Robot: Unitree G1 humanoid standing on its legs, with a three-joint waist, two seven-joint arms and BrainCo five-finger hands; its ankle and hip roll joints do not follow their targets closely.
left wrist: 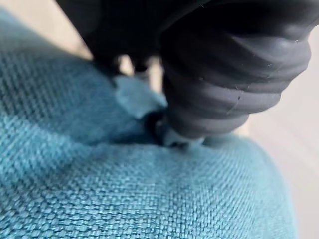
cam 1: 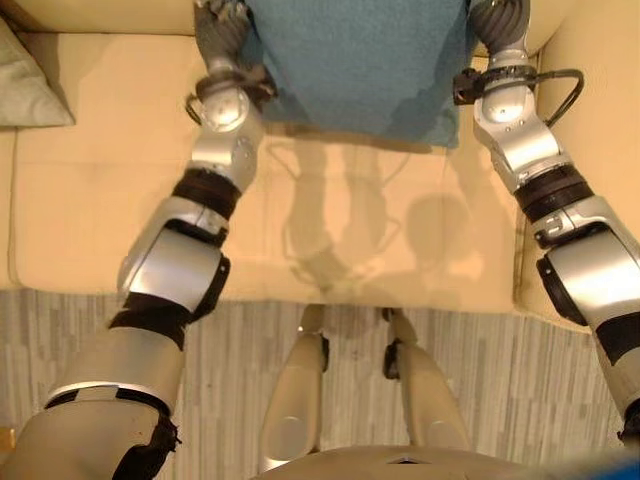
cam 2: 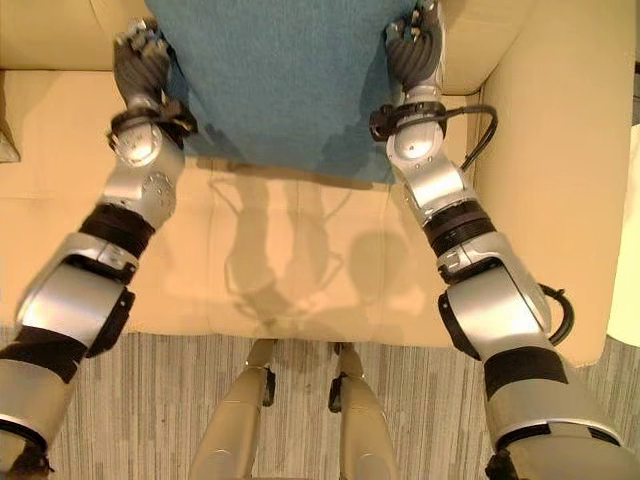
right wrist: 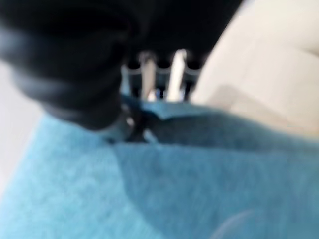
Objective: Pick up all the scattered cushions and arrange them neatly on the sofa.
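Above the cream upholstered sofa (cam 2: pixel 300 260) seat, the left hand (cam 2: pixel 140 62) and right hand (cam 2: pixel 415 45) clutch opposite edges of the teal woven square cushion (cam 2: pixel 280 80), not yet placed. A grey-green cushion (cam 1: pixel 25 85) already rests toward the sofa's left end.

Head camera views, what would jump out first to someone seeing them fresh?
The big teal cushion at the back of the cream sofa, held between the left hand and the right hand, one on each side edge. Next, a pale grey-green cushion lying at the sofa's left end.
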